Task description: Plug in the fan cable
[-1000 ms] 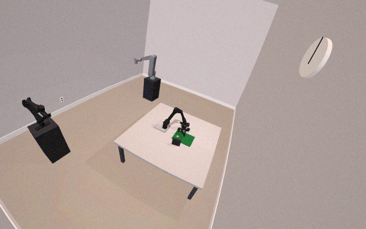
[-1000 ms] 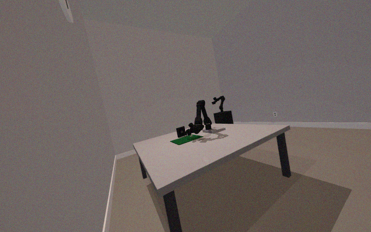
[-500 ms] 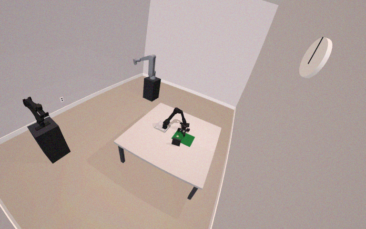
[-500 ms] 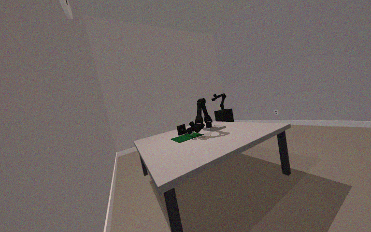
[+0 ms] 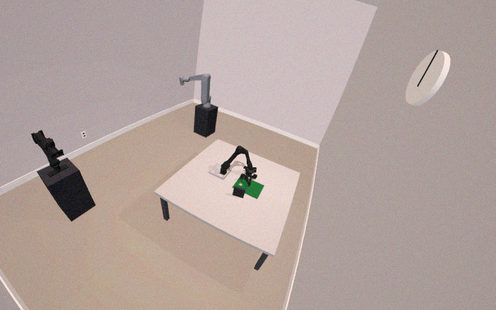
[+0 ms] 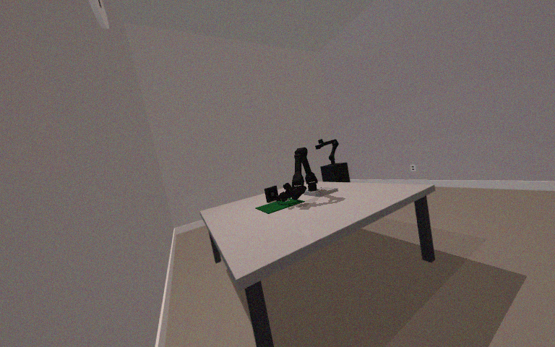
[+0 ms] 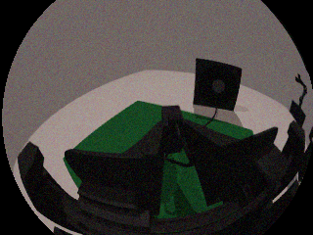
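- Beige floor and plain grey walls surround a pale table; two moving arms on dark pedestals stand well apart from it, at the left and the far side of the top view.
- Toward the table's far half lies the green board, flat on the surface, with the black fan standing upright at its near-left corner.
- From the fan a thin dark cable runs toward the wrist camera and disappears between the fingers.
- Low over the board, to the right of the fan, the pincer is clamped on a small dark thing, by my judgement the cable's plug; the plug itself is too hidden to make out.
- Header not discernible in any view, so I cannot tell whether the plug is over it or partly seated.
- Judged progress: plug picked up and brought to the board; seating it fully, letting go and lifting clear are left.
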`<act>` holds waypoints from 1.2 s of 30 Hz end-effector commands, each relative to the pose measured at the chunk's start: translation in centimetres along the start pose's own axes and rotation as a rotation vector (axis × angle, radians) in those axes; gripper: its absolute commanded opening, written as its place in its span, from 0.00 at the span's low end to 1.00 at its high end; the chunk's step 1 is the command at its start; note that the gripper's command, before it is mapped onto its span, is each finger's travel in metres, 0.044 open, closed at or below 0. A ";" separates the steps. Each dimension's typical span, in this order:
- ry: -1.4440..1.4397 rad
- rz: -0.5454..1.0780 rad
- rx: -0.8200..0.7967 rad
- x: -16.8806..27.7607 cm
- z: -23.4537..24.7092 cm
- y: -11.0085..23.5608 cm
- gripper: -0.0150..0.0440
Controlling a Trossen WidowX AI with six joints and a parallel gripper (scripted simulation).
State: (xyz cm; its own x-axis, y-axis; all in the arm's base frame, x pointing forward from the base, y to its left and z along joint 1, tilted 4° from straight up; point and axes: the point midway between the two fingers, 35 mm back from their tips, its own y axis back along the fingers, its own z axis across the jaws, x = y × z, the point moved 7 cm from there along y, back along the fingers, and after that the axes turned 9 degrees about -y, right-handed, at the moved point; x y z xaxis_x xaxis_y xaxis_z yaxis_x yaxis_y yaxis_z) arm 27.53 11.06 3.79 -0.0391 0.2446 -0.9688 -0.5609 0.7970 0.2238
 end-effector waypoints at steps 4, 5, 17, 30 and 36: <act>0.006 0.001 0.002 0.6 -0.2 -0.1 0.25; 0.006 0.001 0.002 0.7 -0.2 -0.1 0.25; 0.006 0.001 0.002 1.3 -0.3 -0.3 0.25; 0.006 0.002 0.002 2.0 -0.4 -0.4 0.25; 0.006 0.002 0.002 2.3 -0.5 -0.4 0.25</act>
State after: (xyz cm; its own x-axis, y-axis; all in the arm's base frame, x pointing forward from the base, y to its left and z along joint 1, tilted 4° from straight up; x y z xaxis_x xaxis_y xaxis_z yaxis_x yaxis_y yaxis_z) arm 27.42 11.06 1.83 -0.0397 0.2441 -0.9689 -0.5608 0.7971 0.2238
